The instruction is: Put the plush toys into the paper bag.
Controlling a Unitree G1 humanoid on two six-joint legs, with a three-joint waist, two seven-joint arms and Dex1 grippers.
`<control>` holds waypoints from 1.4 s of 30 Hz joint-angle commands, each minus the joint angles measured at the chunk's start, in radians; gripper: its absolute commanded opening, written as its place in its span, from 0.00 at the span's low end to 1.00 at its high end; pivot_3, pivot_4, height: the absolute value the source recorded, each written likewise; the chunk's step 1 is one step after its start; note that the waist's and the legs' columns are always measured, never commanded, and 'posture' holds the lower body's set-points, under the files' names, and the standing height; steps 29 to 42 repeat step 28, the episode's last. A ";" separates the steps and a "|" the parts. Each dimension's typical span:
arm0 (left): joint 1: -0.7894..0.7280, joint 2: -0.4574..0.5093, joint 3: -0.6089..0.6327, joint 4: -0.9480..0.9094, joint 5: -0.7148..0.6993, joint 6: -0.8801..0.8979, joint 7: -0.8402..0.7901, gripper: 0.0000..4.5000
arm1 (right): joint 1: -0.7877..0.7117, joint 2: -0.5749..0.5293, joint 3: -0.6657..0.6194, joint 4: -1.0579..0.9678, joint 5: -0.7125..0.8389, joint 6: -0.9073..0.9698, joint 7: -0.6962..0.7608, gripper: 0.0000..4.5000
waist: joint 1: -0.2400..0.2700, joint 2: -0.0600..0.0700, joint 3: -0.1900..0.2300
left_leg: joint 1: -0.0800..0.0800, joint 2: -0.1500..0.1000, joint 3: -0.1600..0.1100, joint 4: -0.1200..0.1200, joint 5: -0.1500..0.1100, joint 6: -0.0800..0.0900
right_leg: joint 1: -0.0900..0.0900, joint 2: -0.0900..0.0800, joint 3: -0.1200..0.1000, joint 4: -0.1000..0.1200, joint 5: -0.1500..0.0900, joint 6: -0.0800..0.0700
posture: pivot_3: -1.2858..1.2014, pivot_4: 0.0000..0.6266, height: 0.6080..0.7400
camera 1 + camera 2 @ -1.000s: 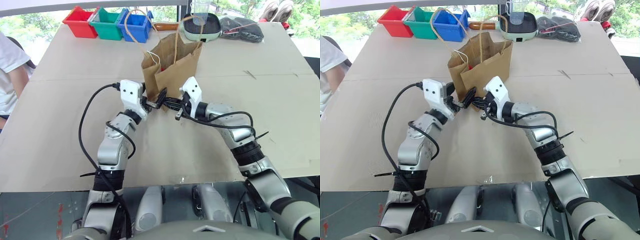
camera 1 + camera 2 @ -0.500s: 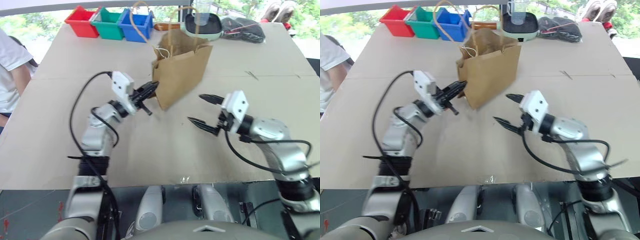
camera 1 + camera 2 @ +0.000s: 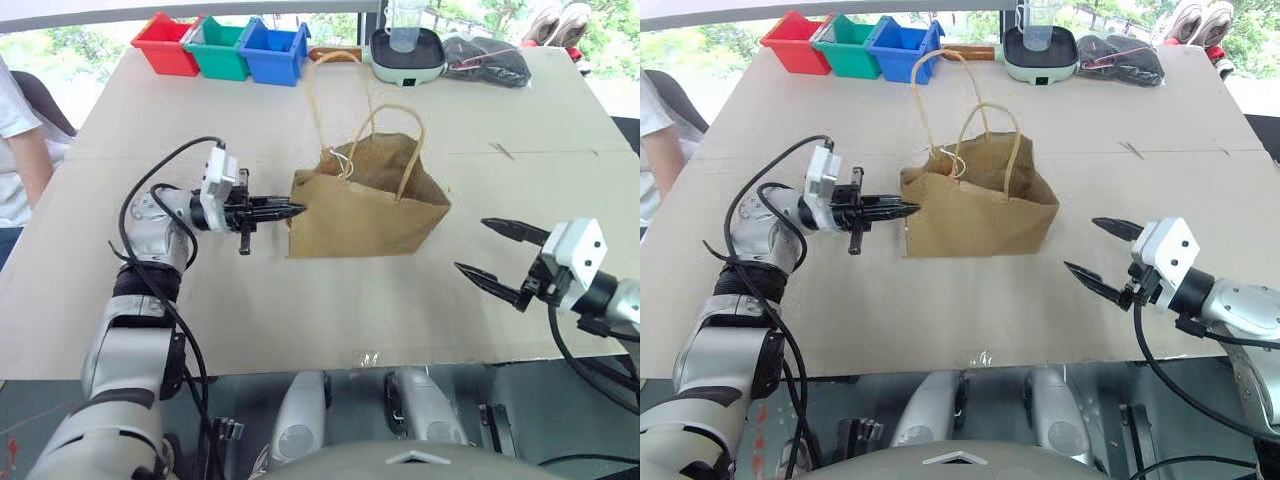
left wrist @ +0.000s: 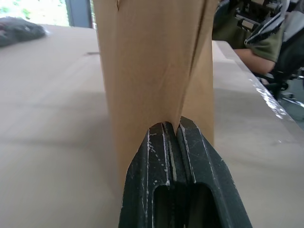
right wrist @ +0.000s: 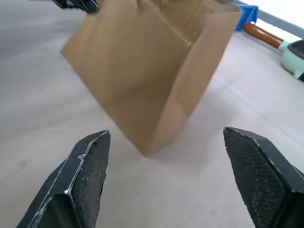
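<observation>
The right gripper (image 3: 503, 260) has let go of the paper bag (image 3: 365, 213) and pulled back toward four o'clock with its fingers spread wide, while the left gripper (image 3: 290, 210) has closed, pinching the bag's side edge at nine o'clock. With the bag now turned broadside and upright mid-table, handles up and mouth open, I judge the filling done or nearly so, as no plush toy lies on the table. The bag stands well apart from the right gripper, toward its ten o'clock.
</observation>
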 commanded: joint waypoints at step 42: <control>0.906 0.079 0.429 -1.009 -0.151 0.518 0.611 0.99 | 0.179 -0.078 -0.275 0.235 0.007 -0.226 0.187 0.82 | 0.005 0.001 0.000 | 0.012 0.001 0.003 0.000 0.000 0.000 | 0.011 -0.005 0.001 -0.002 -0.004 0.000 | 0.52 0.24 1.00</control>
